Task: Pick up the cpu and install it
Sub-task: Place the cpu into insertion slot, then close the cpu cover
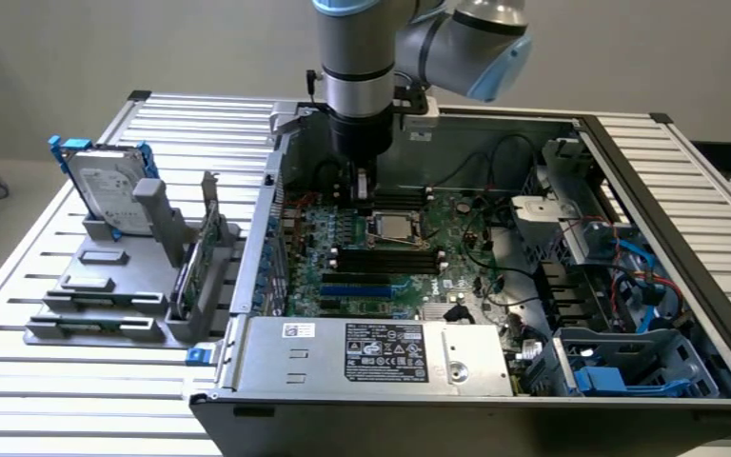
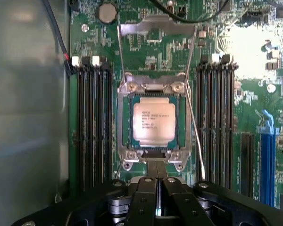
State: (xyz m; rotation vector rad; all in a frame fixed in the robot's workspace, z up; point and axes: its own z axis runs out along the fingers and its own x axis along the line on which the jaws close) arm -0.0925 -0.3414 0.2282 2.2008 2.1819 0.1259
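The cpu (image 2: pixel 154 123) lies flat inside the motherboard socket (image 2: pixel 123 123). The gripper (image 2: pixel 158 184) hangs just above the socket's edge, jaws together, gripping nothing.

The table (image 1: pixel 73 400) is made of silver metal slats, laid side by side. Directly on it stands an open computer case (image 1: pixel 467 428), toward the exterior view's right. Just beside the case, on the left, stands a grey holder rack (image 1: pixel 99 324).

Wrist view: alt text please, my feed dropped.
The cpu lies flat inside the motherboard socket, silver top up, black memory slots on both sides. The gripper hovers near the socket, shut and empty.
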